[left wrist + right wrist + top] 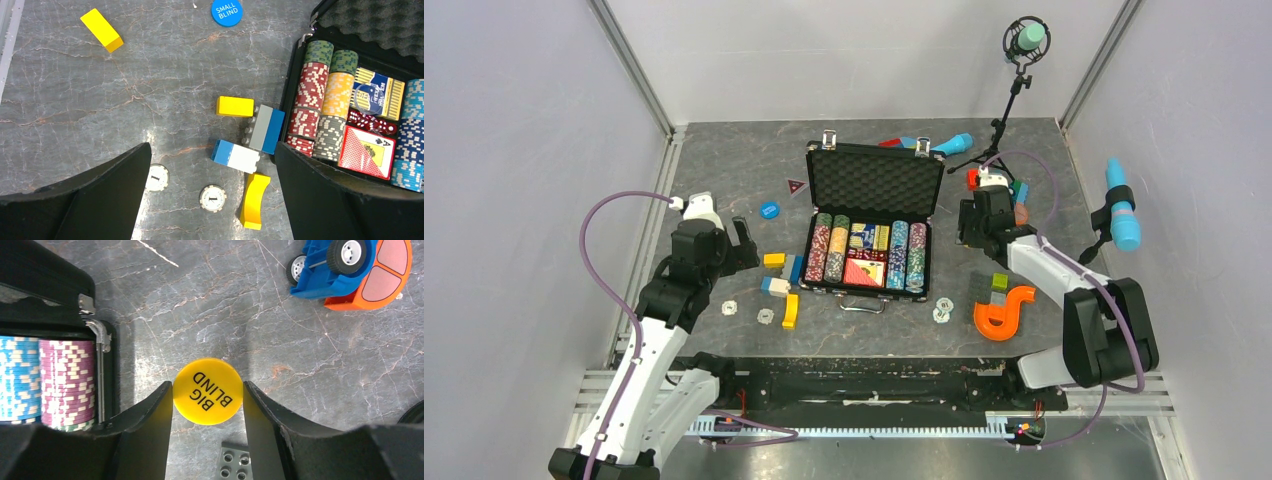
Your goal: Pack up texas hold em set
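Right gripper (977, 218), seen from the top, sits just off the three o'clock side of the briefcase (874, 182). The left gripper (746, 246) hangs at its nine o'clock.

From the left wrist, the jaws stand wide over two white chips (156, 177), with the chip rows (312, 95) at three o'clock.

From the right wrist, the jaws are narrowed onto the round yellow BIG BLIND button (207, 391), touching it on both sides. The case lies at nine o'clock, so I judge a short carry that way is next.

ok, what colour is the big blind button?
Big blind button: yellow, black lettering; best in right wrist view.
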Motion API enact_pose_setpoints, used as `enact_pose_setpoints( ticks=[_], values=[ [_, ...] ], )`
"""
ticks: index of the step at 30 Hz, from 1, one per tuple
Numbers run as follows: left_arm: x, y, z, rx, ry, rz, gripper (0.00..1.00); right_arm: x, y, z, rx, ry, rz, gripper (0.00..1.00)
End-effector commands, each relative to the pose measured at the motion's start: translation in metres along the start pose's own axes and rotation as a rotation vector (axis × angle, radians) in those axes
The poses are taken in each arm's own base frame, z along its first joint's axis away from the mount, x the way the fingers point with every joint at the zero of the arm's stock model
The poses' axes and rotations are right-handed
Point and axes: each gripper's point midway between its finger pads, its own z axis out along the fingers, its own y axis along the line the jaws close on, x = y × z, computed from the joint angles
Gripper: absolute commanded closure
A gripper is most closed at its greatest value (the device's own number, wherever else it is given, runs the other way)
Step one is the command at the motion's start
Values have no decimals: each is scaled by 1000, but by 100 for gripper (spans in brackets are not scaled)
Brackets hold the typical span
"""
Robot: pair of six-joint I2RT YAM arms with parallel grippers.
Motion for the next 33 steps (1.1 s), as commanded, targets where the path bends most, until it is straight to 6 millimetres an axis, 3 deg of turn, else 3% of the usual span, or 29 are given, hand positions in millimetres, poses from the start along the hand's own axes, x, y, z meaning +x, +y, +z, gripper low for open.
enact_pose_setpoints(
  ticks=[1,8,19,33],
  values=[
    [-5,-5,1,29,-20,17,0,-14,15,-15,-58,-54,-11,49],
    [-5,-5,1,27,-22,17,0,-21,47,-29,-126,-84,-34,48],
    [-6,-5,1,30,-23,17,0,-30,116,-44,-214,-118,-127,48],
    [-6,-6,0,30,-24,17,0,-28,210,-44,-329,-130,-283,48]
  ],
)
